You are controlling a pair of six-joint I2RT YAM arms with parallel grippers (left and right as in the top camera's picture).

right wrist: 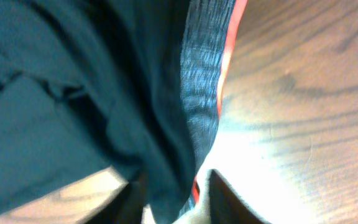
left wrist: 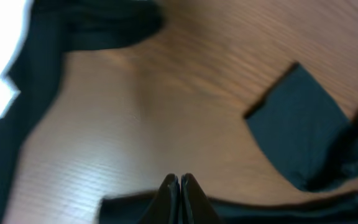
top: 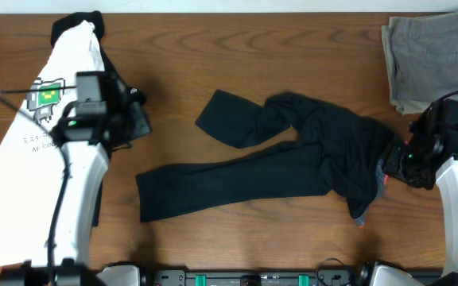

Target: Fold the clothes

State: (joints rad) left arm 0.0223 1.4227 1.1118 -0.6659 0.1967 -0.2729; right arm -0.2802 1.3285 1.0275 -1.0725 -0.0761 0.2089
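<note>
Trousers (top: 293,151) of soft black cloth, long-legged, with a grey waistband (right wrist: 201,93) edged in coral red, lie spread on the brown wooden table (top: 213,48). Their long axis runs across it: waistband toward the right arm, both legs reaching toward the left, the farther leg bent and shorter in reach. The right tool (right wrist: 179,199) sits at the waistband with its jaws apart, the red-trimmed edge lying loose below them rather than pinched. The left tool (left wrist: 179,186) is closed on nothing, above bare wood between the two leg ends. The left arm is therefore nearer the hems and the right nearer the waist, so a lengthwise fold would likely need the hems carried rightward toward the waistband.
</note>
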